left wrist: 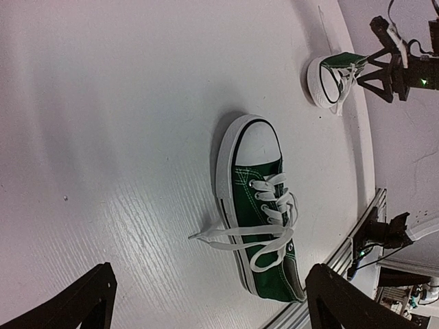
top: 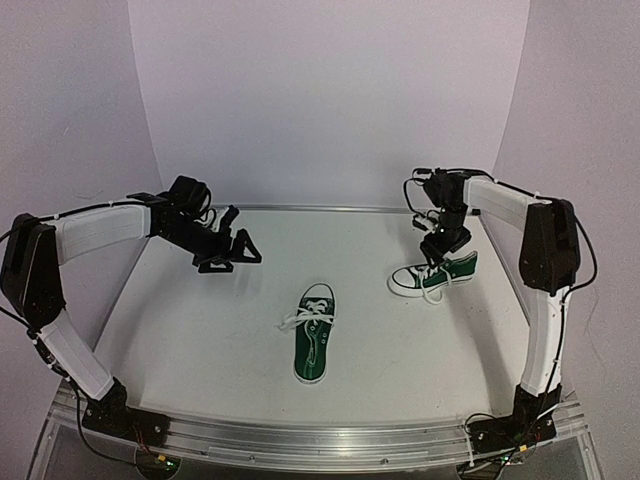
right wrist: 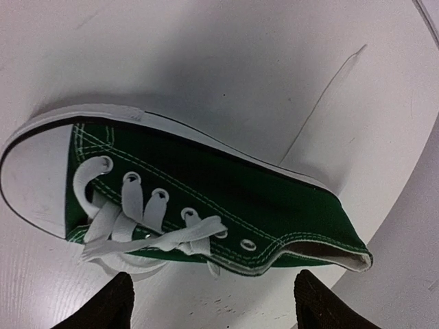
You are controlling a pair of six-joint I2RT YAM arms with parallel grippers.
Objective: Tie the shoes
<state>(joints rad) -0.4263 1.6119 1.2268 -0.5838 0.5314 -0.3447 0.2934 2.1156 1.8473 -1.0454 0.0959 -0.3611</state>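
One shoe point(right wrist: 206, 195) apparently beneath right claw point(right wrist: 216, 305).

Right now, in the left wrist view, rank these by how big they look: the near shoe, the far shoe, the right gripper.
1. The near shoe, clearly largest, though also nearest the camera.
2. The far shoe and the right gripper: both small and distant, too alike to rank.

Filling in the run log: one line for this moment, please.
left gripper open, empty | right gripper open over right shoe | middle shoe untied
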